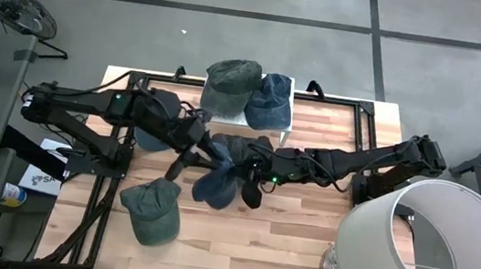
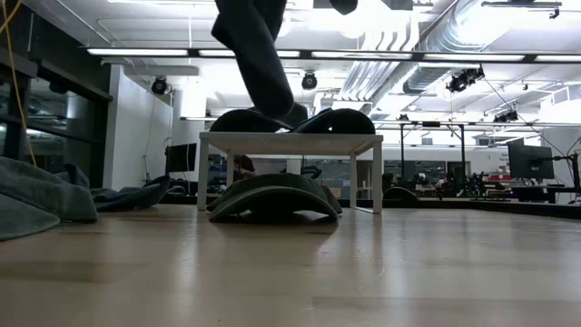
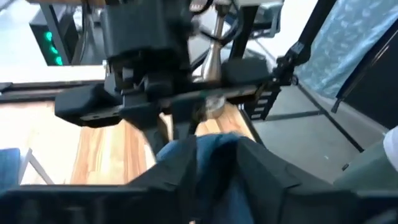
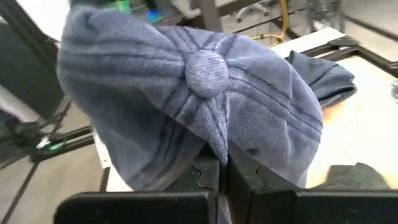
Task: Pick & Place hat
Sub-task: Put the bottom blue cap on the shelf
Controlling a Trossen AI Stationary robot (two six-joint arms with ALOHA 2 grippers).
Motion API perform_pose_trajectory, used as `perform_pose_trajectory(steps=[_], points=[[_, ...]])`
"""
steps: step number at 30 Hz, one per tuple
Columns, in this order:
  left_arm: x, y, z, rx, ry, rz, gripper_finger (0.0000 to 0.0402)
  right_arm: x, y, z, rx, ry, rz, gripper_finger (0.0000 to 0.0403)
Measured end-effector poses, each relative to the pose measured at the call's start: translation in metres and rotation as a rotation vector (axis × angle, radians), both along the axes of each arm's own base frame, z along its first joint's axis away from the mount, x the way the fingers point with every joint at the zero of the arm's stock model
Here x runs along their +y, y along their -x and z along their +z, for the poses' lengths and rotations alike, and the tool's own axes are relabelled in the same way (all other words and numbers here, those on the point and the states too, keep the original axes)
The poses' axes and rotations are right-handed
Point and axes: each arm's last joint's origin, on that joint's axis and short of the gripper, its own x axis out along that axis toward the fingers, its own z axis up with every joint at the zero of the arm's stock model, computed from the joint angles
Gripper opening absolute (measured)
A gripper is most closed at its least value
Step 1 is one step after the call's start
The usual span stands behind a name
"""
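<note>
step: handover mid-air, blue hat (image 1: 216,183) between both arms over table centre
right gripper (image 1: 250,170): fingers pinched tight on hat fabric just below the crown button, per rt wrist view (image 4: 219,167)
left gripper (image 1: 200,152): jaws part open w/ blue cloth between them in lft wrist view (image 3: 214,163); looks like it's letting go, can't tell if any grip is left
hat loc: off the wood, hanging crumpled betw the 2 grippers, near the white stand (image 1: 289,88)
other hats: 2 on the stand, green-grey (image 1: 231,85) + denim (image 1: 270,101); green one (image 1: 150,212) on table (image 1: 301,243) near front edge; dark one (image 2: 272,195) lying in front of the stand in low view
progress: pick done, place not yet, my read
next: left needs to clear fully so cloth doesn't drag; right then carries hat to drop spot, prob the stand w/ the others, not certain
risk: thin pinch on soft cloth, could slip or swing; stand top crowded already
</note>
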Motion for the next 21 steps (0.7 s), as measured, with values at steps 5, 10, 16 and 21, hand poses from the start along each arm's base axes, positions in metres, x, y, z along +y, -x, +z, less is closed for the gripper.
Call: perform_pose_trajectory(steps=[5,10,16,21], points=[[0.004,0.025,0.017,-0.074,0.005,0.066,0.0166,-0.001,0.003,0.003,-0.011,-0.003,-0.093,0.0001],[0.010,0.052,0.032,-0.156,-0.012,0.188,0.0172,-0.009,0.012,0.018,-0.067,0.004,-0.200,0.0001],[0.013,0.070,0.042,-0.210,-0.011,0.234,0.0172,-0.026,0.028,0.040,-0.164,0.015,-0.415,0.0000],[0.014,0.073,0.042,-0.214,-0.011,0.236,0.0172,-0.044,0.041,0.053,-0.225,0.000,-0.586,0.0000]])
